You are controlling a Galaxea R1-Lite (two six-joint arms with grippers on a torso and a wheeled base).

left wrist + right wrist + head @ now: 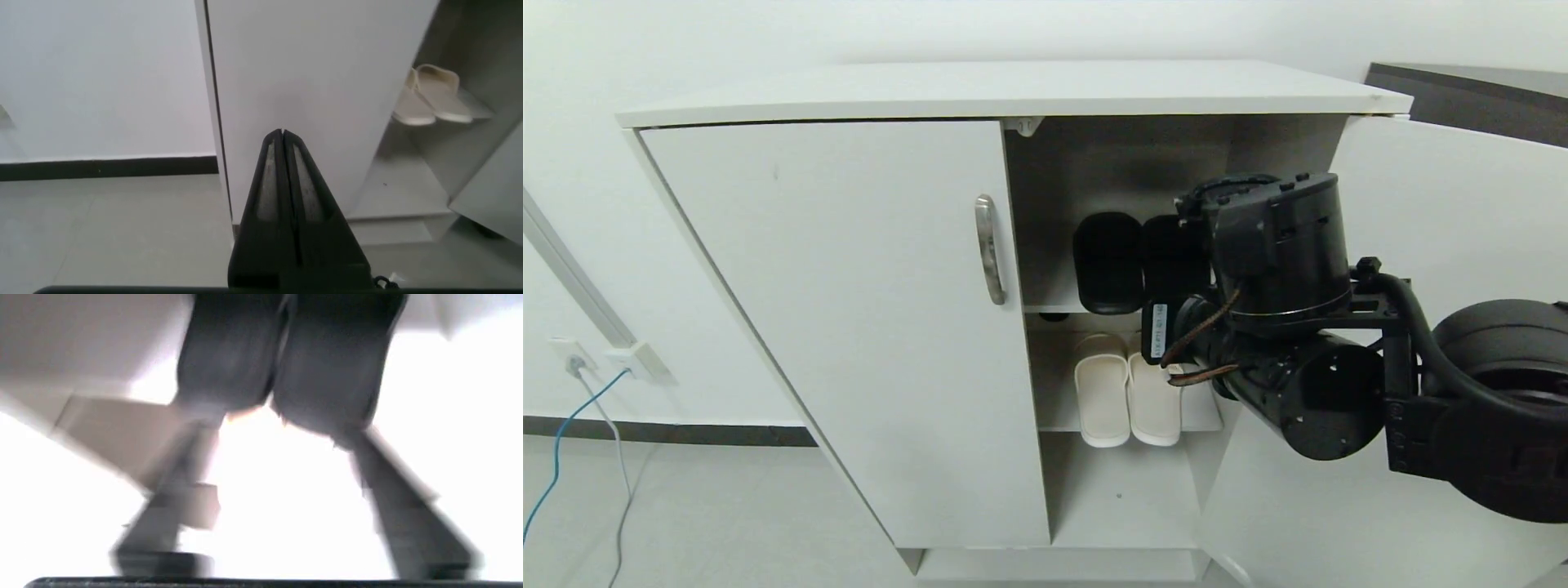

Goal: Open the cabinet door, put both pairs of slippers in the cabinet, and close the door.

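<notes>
The white cabinet (1013, 90) has its left door (849, 343) closed and its right door (1454, 220) swung wide. A black pair of slippers (1119, 261) stands on the upper shelf, seen close in the right wrist view as black slippers (286, 351). A white pair of slippers (1127, 392) lies on the shelf below, also visible as white slippers (429, 94). My right arm's wrist (1274, 245) reaches into the upper compartment and hides part of the black pair. My right gripper (282, 433) is open just short of them, empty. My left gripper (282, 135) is shut, low before the closed door.
The closed door carries a metal handle (988, 249). The bottom shelf (1119, 490) has free room. A wall socket (576, 355) with a blue cable (556, 465) trailing to the floor lies left of the cabinet. A dark counter (1470, 98) stands behind at the right.
</notes>
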